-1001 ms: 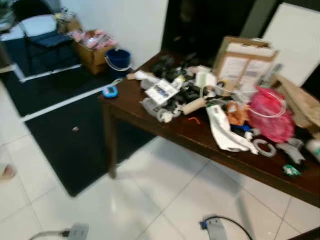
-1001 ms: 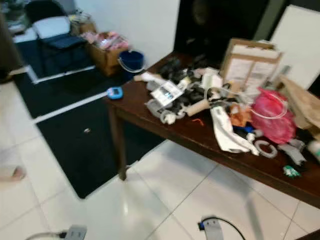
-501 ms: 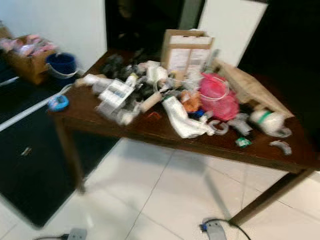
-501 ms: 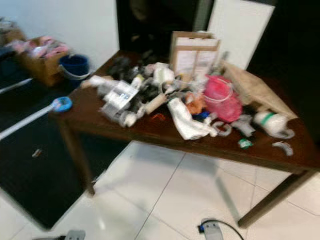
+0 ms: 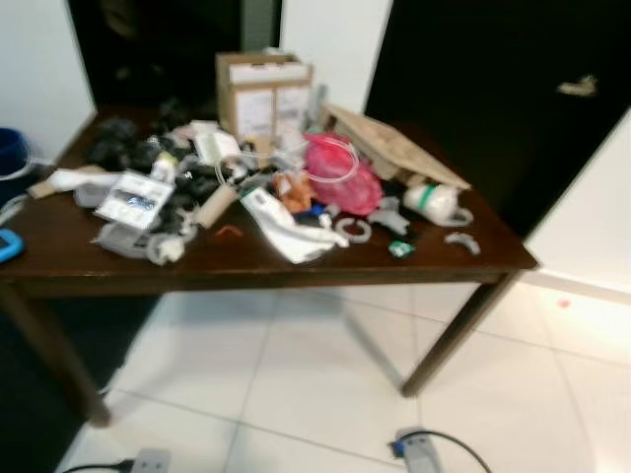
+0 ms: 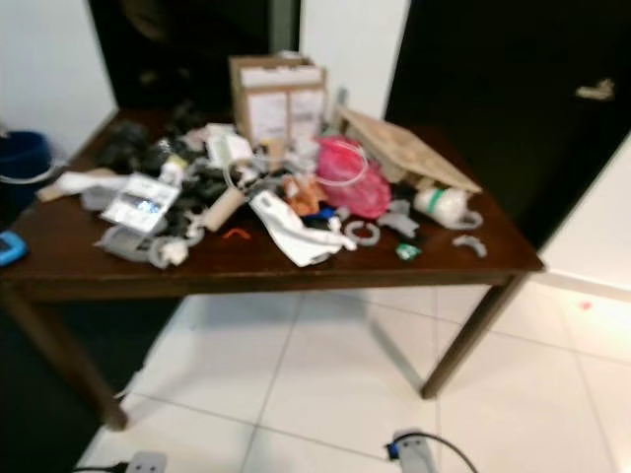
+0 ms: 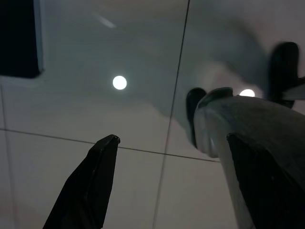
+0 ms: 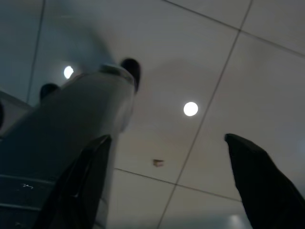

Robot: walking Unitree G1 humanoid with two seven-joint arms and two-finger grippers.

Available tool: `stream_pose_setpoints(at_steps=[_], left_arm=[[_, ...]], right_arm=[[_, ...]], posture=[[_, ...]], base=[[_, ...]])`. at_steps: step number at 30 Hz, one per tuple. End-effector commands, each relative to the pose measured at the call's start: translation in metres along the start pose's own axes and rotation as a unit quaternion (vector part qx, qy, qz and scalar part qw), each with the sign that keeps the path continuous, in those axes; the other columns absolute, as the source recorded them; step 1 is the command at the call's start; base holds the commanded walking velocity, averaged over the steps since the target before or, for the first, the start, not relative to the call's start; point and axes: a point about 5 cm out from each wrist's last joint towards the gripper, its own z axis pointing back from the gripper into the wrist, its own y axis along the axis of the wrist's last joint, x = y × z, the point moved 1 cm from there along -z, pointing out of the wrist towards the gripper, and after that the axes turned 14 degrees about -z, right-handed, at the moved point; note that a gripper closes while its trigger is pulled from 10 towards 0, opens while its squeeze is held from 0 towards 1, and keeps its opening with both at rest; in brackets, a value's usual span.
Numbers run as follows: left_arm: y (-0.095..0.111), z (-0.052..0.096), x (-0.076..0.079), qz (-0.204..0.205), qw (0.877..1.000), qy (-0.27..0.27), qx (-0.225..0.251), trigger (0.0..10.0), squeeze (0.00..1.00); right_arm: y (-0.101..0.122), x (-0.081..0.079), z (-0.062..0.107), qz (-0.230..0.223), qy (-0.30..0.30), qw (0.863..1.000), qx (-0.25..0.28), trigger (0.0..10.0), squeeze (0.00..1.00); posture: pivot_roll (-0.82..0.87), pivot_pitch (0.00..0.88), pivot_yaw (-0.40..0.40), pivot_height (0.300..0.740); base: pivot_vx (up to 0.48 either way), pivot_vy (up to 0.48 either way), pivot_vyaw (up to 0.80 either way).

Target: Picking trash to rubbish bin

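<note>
The dark wooden table [image 5: 246,264] carries the trash heap, a pink crumpled plastic bag [image 5: 342,175] nearest the middle. Both the left gripper [image 7: 167,186] and right gripper [image 8: 167,186] hang spread and empty over white floor tiles [image 5: 325,374]. Best step closer, square up, then raise one arm; the blur probably hides smaller scraps.

We see a table [image 5: 246,268] of dark brown wood with a smooth, slightly shiny top, and on it a box [image 5: 262,94] of matt brown cardboard with white paper labels, a flat sheet of rough brown cardboard [image 5: 394,148], a thin glossy pink plastic bag [image 5: 340,177] and a crumpled white plastic wrapper [image 5: 286,227]. Under the left gripper [image 7: 167,186] and the right gripper [image 8: 167,186], whose matt black fingers stand wide apart, the floor [image 7: 95,71] is of pale glossy tiles that reflect round lamps.
</note>
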Motion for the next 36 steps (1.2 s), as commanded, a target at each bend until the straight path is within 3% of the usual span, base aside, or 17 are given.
stream_pose_setpoints(at_steps=[1, 5, 22, 36], left_arm=[[0.0, 0.0, 0.002, -0.004, 1.0, -0.003, -0.002, 10.0, 0.0], [-0.001, 0.0, 0.002, -0.003, 1.0, -0.003, -0.003, 10.0, 0.0], [-0.002, 0.0, 0.001, 0.003, 1.0, -0.001, -0.006, 10.0, 0.0], [-0.006, 0.001, 0.001, 0.009, 1.0, -0.002, -0.013, 10.0, 0.0]], right_arm=[[-0.004, 0.004, 0.001, -0.004, -0.005, 1.0, -0.007, 10.0, 0.0], [-0.004, 0.003, 0.001, -0.01, -0.002, 1.0, -0.004, 10.0, 0.0], [0.004, -0.002, 0.0, -0.033, 0.02, 0.999, 0.012, 10.0, 0.0], [0.007, -0.004, 0.0, -0.034, 0.027, 0.999, 0.015, 10.0, 0.0]], posture=[[0.12, 0.069, -0.051, 0.74], [0.12, 0.072, -0.05, 0.74], [0.12, 0.074, -0.048, 0.74], [0.13, 0.074, -0.053, 0.74]], base=[[0.0, 0.0, -0.8], [0.0, 0.0, -0.78], [0.0, 0.0, 0.0], [0.362, 0.0, 0.0]])
